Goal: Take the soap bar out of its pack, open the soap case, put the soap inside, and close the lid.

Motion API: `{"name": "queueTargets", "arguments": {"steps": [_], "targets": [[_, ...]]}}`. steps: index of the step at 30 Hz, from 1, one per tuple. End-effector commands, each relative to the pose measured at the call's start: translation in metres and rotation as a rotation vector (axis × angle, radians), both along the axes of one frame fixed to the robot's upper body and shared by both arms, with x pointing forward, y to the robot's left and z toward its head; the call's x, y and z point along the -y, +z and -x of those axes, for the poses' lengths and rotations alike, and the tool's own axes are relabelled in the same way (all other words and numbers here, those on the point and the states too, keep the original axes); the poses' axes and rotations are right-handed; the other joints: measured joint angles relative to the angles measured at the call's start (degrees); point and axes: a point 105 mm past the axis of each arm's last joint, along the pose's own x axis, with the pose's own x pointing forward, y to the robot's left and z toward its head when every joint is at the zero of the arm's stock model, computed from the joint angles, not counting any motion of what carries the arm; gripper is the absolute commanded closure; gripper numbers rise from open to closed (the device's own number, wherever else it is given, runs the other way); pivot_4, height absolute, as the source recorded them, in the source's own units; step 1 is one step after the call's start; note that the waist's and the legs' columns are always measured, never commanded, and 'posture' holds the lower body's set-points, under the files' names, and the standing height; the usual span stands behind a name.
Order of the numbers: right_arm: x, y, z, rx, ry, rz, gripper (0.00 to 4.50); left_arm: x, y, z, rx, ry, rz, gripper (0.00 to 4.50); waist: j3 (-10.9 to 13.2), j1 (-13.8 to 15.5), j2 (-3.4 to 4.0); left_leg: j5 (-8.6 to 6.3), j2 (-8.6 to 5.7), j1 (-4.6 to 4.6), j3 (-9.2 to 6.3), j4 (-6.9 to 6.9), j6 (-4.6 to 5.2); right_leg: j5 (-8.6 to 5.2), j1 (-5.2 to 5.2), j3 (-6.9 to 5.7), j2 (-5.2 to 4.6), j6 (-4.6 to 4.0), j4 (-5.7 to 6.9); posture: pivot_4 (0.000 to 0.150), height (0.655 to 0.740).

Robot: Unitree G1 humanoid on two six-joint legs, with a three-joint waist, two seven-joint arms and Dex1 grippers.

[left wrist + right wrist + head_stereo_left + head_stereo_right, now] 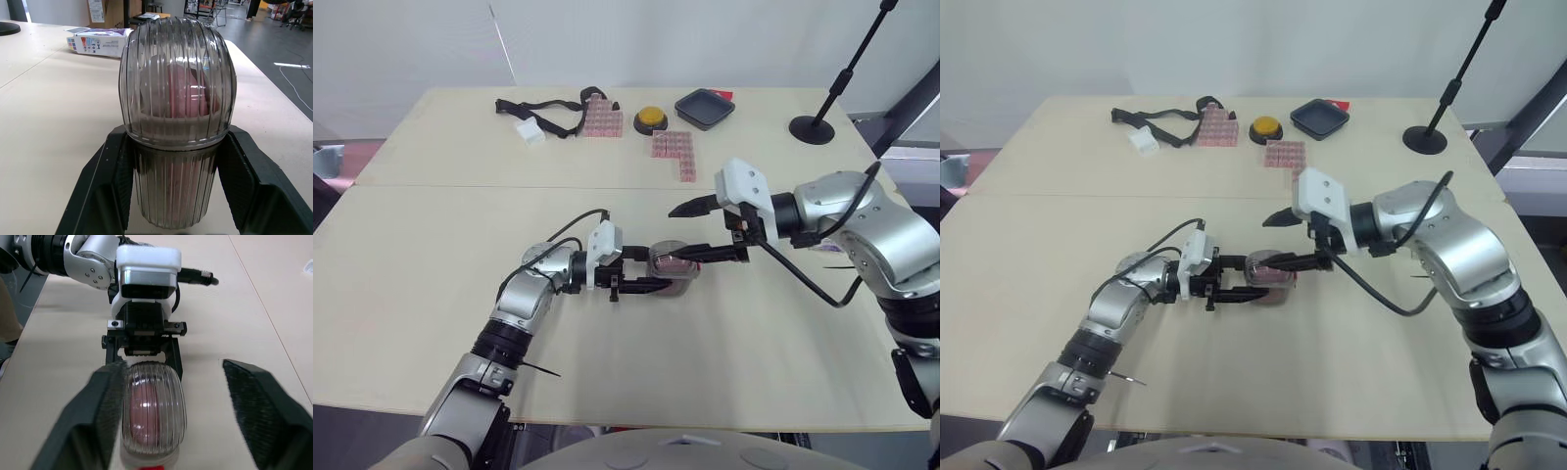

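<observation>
The left gripper is clamping a ribbed, see-through soap case at the middle of the pale wooden table. I cannot tell whether the case is resting on the tabletop. In the left wrist view its two black fingers are pressing on either side of the case's lower half. The domed lid is sitting down on that lower half, and a pink soap bar is showing through the ribs, inside the case.

The right gripper is reaching toward the case from the opposite side with its claw spread wide. One finger is lying against the side of the lid, and the other finger is standing well apart from it over bare table.

The soap pack, a white carton with coloured print, is lying flat on the table beyond the case. Its lettering is too small to read.

Along the far edge of the table are lying:
- a black strap
- a small white box
- two clusters of pink blocks
- a yellow-orange button
- a black tray
- the round base of a black stand
</observation>
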Motion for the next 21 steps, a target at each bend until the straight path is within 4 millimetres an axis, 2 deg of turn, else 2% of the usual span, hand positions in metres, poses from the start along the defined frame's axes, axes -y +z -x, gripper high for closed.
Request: {"name": "queueTargets", "arguments": {"steps": [1,10,21], "targets": [[0.003,0.003,0.006,0.049,0.023,0.003,0.01,-0.001,0.009,0.002,0.046,-0.01,0.024,2.57,0.0,-0.04,0.0,0.0,0.0,-0.01,0.0,0.0,0.0,0.0,0.0,0.0,0.0,0.0,-0.04,0.15,0.74],[0.002,-0.012,0.008,-0.045,-0.005,-0.002,0.01,-0.002,0.008,0.003,0.044,-0.01,0.021,2.57,0.0,-0.24,0.0,0.0,0.0,0.0,0.0,-0.01,0.0,0.0,0.0,0.0,0.0,0.0,-0.06,0.15,0.74],[0.0,-0.026,0.006,-0.069,-0.048,0.003,0.01,-0.002,0.008,0.003,0.043,-0.008,0.019,2.57,0.0,-0.31,0.0,0.0,0.0,0.01,0.0,-0.04,0.0,0.0,0.0,0.0,0.0,0.0,-0.13,0.15,0.74]]}}
